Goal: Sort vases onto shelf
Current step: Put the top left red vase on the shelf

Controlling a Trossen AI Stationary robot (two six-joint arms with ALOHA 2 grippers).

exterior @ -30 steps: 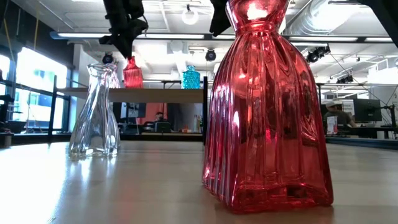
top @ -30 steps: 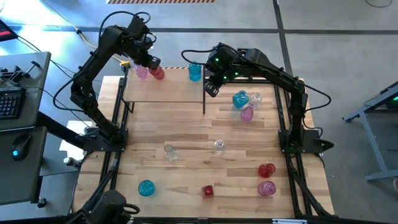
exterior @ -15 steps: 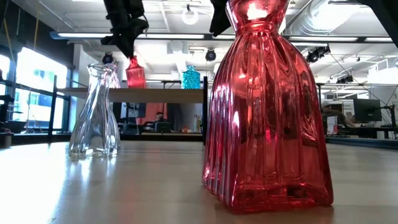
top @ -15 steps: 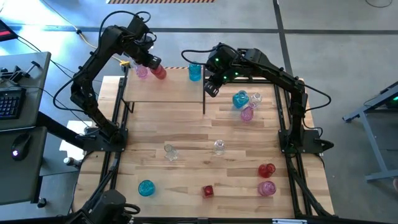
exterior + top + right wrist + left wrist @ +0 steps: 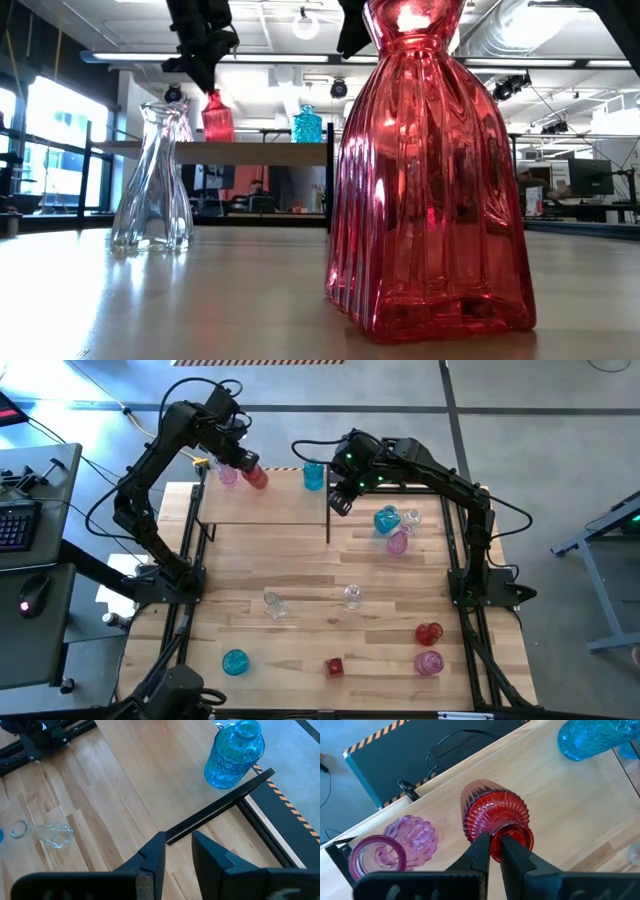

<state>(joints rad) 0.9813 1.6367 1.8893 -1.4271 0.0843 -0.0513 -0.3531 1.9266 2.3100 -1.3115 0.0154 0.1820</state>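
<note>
Vases are getting sorted onto the shelf [image 5: 265, 505], and the job is looking less than half done. Nine vases are waiting down on the table [image 5: 300, 585]: three by the right arm's side and six nearer the front. A blue vase [image 5: 314, 476] and a pink vase [image 5: 228, 475] are standing on the shelf. The left gripper [image 5: 491, 851] is squeezing the neck of the red vase [image 5: 492, 815], which is tilting at the shelf's back edge. The right gripper [image 5: 177, 851] is hanging over the shelf's corner with fingers apart, holding nothing.
</note>
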